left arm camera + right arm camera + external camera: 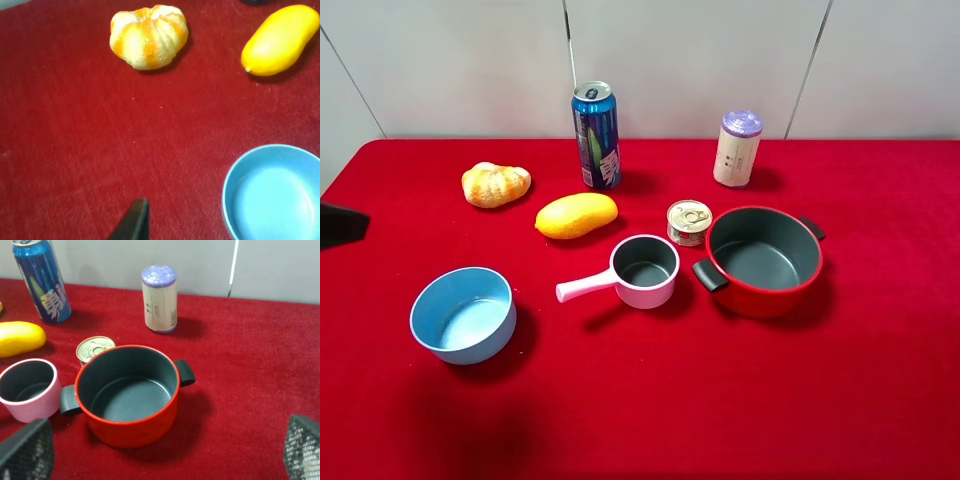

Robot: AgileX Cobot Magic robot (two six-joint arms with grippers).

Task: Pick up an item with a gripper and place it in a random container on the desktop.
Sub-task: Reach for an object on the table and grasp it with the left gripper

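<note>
Red-cloth desktop (880, 400), pale wall panels behind. Blue can (596, 135) stands upright at the far edge, left of centre, with nothing touching it, so I judge a side grab is easy. Pink saucepan (645, 270) sits mid-table, mouth up and empty, handle pointing left. Short tin (689, 221) and red pot (763, 260) crowd its right side. Right gripper (165, 442) is spread wide on the near side, holding nothing. Left gripper (134, 222): only one fingertip in view, so I can't tell whether it's open, but it is empty. Pick not started.
</note>
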